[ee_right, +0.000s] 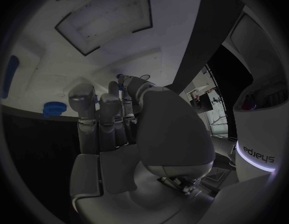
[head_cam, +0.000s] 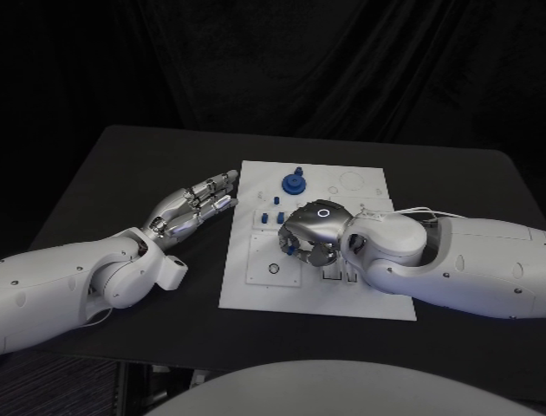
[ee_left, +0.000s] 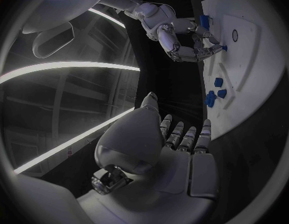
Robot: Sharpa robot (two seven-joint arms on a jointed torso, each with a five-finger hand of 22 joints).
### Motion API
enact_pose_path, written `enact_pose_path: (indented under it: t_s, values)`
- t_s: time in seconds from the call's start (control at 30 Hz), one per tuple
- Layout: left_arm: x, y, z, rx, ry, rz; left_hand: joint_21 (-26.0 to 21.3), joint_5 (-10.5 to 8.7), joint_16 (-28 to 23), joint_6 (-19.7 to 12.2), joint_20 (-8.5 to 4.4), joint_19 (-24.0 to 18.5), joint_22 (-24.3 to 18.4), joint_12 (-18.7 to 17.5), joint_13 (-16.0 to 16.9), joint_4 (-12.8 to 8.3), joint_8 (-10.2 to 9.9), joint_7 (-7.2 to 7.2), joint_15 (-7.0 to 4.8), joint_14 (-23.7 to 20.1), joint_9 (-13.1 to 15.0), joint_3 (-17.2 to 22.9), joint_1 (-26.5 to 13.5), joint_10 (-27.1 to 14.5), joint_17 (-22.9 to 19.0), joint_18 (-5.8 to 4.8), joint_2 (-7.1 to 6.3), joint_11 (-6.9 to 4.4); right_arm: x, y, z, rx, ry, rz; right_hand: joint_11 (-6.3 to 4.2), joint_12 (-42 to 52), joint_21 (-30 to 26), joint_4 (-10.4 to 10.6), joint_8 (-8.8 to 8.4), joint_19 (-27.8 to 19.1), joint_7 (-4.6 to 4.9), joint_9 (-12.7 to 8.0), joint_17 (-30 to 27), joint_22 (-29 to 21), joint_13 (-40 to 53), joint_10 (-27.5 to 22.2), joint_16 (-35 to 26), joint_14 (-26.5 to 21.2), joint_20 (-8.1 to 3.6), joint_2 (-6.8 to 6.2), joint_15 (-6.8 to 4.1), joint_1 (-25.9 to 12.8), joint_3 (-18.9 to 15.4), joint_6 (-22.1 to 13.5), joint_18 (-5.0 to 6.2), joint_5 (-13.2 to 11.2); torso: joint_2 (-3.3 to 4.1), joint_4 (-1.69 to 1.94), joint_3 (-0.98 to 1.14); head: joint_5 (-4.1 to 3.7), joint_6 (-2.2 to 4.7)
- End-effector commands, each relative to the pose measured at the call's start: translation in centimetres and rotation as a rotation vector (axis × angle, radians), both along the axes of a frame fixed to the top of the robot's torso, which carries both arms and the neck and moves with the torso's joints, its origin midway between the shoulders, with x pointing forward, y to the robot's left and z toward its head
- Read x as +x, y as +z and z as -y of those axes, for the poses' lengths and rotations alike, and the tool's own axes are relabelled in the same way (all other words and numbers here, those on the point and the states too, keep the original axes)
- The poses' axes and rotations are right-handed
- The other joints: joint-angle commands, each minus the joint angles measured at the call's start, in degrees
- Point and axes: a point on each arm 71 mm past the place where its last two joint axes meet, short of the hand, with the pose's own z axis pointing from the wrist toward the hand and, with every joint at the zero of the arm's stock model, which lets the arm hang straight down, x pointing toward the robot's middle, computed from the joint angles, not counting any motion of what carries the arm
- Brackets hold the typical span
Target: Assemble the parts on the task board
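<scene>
The left hand (head_cam: 201, 204) hovers above the worktop (head_cam: 111, 173) just left of the task board (head_cam: 255, 286), fingers straight and holding nothing, probably parked out of the way. Small blue parts (head_cam: 269, 217) and a round blue part (head_cam: 295, 183) sit on the board's far half. Over the board's middle, the right hand (head_cam: 308, 232) curls downward, pinching a small blue part (ee_left: 223, 48) at its fingertips, seemingly to seat it.

White arms (head_cam: 473, 256), silver hands (head_cam: 313, 230)

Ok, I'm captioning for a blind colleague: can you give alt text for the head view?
The right hand is bent down over the middle of the white task board, while the left hand hovers above the black table beside the board's left edge. A round blue part stands near the board's far edge.
</scene>
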Motion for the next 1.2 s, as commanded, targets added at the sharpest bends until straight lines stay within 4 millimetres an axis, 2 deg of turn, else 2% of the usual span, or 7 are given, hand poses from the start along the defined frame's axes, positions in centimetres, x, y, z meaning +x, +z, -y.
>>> enact_pose_path:
  t_s: [0.03, 0.5, 0.63, 0.77, 0.87, 1.13, 1.2]
  values:
    - [-0.08, 0.47, 0.14, -0.056, -0.009, 0.049, 0.16, 0.3, -0.08, -0.57, 0.18, -0.08, -0.04, -0.01, -0.11, -0.35, -0.23, 0.02, 0.34, -0.09, -0.06, -0.13, 0.47, 0.02, 0.02, 0.57, 0.2, 0.39, -0.06, -0.03, 0.01, -0.002, -0.007, 0.01, 0.06, -0.25, -0.07, 0.01, 0.02, 0.22, 0.25, 0.04, -0.07, 5.27, 0.02, 0.45, 0.06, 0.13, 0.12, -0.36, 0.11, -0.09, 0.24, 0.07, -0.7, -0.29, -0.01, 0.02, -0.01, 0.1, 0.01]
    - [-0.01, 0.34, 0.25, -0.053, -0.014, 0.039, 0.15, 0.4, -0.08, -0.48, 0.26, -0.08, -0.13, -0.12, -0.12, -0.51, -0.2, 0.18, 0.47, -0.1, -0.04, -0.08, 0.62, -0.09, 0.02, 0.53, 0.32, 0.5, 0.06, -0.33, -0.38, -0.031, 0.001, -0.005, 0.17, -0.58, -0.67, 0.05, -0.29, 0.0, 0.33, 0.04, -0.55, 5.15, -0.02, 0.03, -0.27, -0.17, 0.19, -0.41, 0.2, -0.31, 0.26, -0.47, -0.61, -0.69, -0.09, 0.03, -0.01, 0.08, 0.01]
    - [0.01, 0.31, 0.28, -0.053, -0.015, 0.038, 0.16, 0.43, -0.09, -0.53, 0.28, -0.07, -0.12, -0.15, -0.13, -0.56, -0.2, 0.23, 0.5, -0.11, -0.05, -0.07, 0.67, -0.12, 0.02, 0.52, 0.35, 0.53, 0.06, -0.47, -0.48, -0.046, 0.005, -0.013, 0.68, -1.06, -2.36, 0.59, -1.61, -0.7, 0.76, -0.4, -1.32, 4.75, 0.08, -1.54, -0.8, -0.91, 0.59, -0.51, 0.71, -1.21, 0.02, -2.26, -0.43, -3.94, -0.12, 0.07, -0.06, 0.0, 0.01]
    - [0.04, 0.27, 0.3, -0.052, -0.016, 0.037, 0.15, 0.47, -0.09, -0.57, 0.3, -0.07, -0.17, -0.21, -0.14, -0.61, -0.2, 0.27, 0.54, -0.12, -0.05, -0.06, 0.71, -0.16, 0.01, 0.5, 0.38, 0.56, -0.01, -0.69, -0.51, -0.062, 0.006, -0.024, 1.05, -1.45, -4.19, 1.5, -3.36, -1.45, 0.99, -1.11, -2.18, 4.29, 0.26, -3.58, -1.34, -1.74, 1.03, -1.0, 1.1, -2.48, -0.95, -4.21, -0.2, -5.65, -0.14, 0.09, -0.07, 0.09, 0.01]
    - [0.06, 0.23, 0.29, -0.051, -0.016, 0.035, 0.15, 0.47, -0.09, -0.57, 0.3, -0.07, -0.17, -0.21, -0.14, -0.61, -0.2, 0.27, 0.54, -0.12, -0.05, -0.06, 0.71, -0.16, 0.01, 0.5, 0.38, 0.56, -0.03, -0.82, -0.47, -0.069, 0.006, -0.029, 1.36, -1.72, -5.21, 2.14, -4.79, -1.81, 0.87, -1.73, -2.74, 4.02, 0.36, -4.99, -1.65, -2.25, 1.32, -1.25, 1.39, -3.1, -1.69, -5.91, -0.07, -7.15, -0.14, 0.08, -0.06, 0.07, 0.01]
    - [0.06, 0.14, 0.24, -0.05, -0.016, 0.033, 0.15, 0.53, -0.1, -0.58, 0.34, -0.06, -0.19, -0.27, -0.15, -0.72, -0.19, 0.35, 0.6, -0.14, -0.04, -0.05, 0.78, -0.21, 0.01, 0.48, 0.41, 0.6, 0.0, -0.88, -0.1, -0.064, -0.003, -0.028, 2.11, -1.38, -8.03, 3.55, -5.89, -2.55, 0.41, -2.23, -3.79, 3.28, 1.09, -7.98, -2.09, -3.25, 1.99, -1.58, 2.09, -3.96, -4.07, -5.96, 0.28, -11.16, -0.16, 0.06, -0.09, 0.26, 0.01]
    - [0.06, 0.12, 0.23, -0.05, -0.015, 0.033, 0.15, 0.53, -0.1, -0.58, 0.34, -0.06, -0.19, -0.27, -0.15, -0.72, -0.19, 0.35, 0.6, -0.14, -0.04, -0.05, 0.78, -0.21, 0.01, 0.48, 0.41, 0.6, 0.03, -0.8, 0.14, -0.054, -0.009, -0.022, 2.61, -1.14, -9.96, 3.91, -6.89, -3.24, 0.11, -2.63, -4.71, 2.82, 1.46, -10.15, -2.67, -4.23, 2.36, -1.56, 2.55, -3.78, -5.02, -7.24, 0.48, -11.74, -0.17, 0.05, -0.08, 0.31, 0.01]
